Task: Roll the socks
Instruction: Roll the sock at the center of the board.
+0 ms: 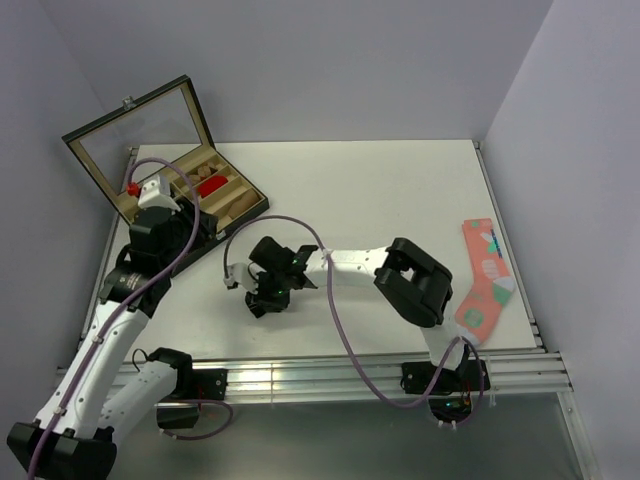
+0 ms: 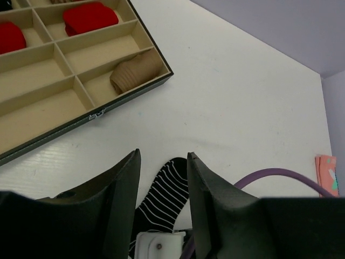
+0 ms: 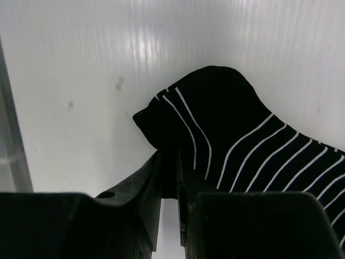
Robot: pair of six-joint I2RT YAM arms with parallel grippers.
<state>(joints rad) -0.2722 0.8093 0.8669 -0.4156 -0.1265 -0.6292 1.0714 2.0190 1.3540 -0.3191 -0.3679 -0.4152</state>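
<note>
The black sock with thin white stripes (image 3: 232, 124) lies flat on the white table, in front of the arms. My right gripper (image 3: 170, 156) is down at one end of it, jaws shut on a pinch of the black fabric at the edge. From above, the right gripper (image 1: 262, 298) covers most of that sock. My left gripper (image 2: 163, 154) hangs open and empty above the table, and the striped sock (image 2: 167, 189) shows well below it, between its fingers. The tan-brown sock (image 2: 135, 71) sits bunched in a compartment of the box.
An open divided box (image 2: 129, 96) with its glass lid raised stands at the back left, holding red bundles (image 2: 89, 16). A coral-pink patterned sock (image 1: 485, 280) lies along the table's right edge. A purple cable (image 1: 335, 300) loops over the right arm.
</note>
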